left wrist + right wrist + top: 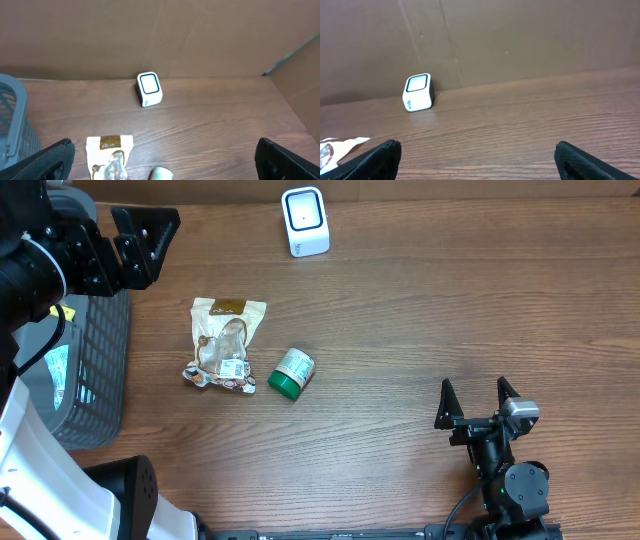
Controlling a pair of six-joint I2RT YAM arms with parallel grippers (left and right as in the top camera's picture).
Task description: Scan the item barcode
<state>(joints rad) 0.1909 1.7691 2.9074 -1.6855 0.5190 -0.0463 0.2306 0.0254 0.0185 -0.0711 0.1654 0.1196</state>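
Left claw: your left claw (150,248) stood spread as wide as it goes and held nothing. It hung over the far left of the table (450,300), near the far end of the basket (100,350).
Right claw: your right claw (474,395) was likewise fully spread and empty, low at the near right and well apart from every item.
Why so: both read to me as a ready pose, jaws wide so that either could drop over an item without opening first.
Basket: grey mesh, at the left edge. It was probably the drop place for scanned goods, though that was only my guess.
Items: a tan-and-clear pouch (226,340) lay flat mid-table. A small tub (292,373) with a green lid lay on its side just beside the pouch's lower right corner. Whether they touched, you could not tell.
Barcode: a white label (232,368) showed on the pouch's lower part, too small to read as a code. None was visible on the tub.
Scanner: the white scanner (305,220) stood at the far edge by the cardboard wall (200,35). Its window was tilted up toward the arms, so a code would have to face it squarely.
Task state: not begun, by my reckoning; nothing was lifted.
Next call: the left claw was nearer both items and the scanner. You would want a grip that left the label uncovered.
Risk: the pouch looked limp and might fold over its label; the tub might roll.
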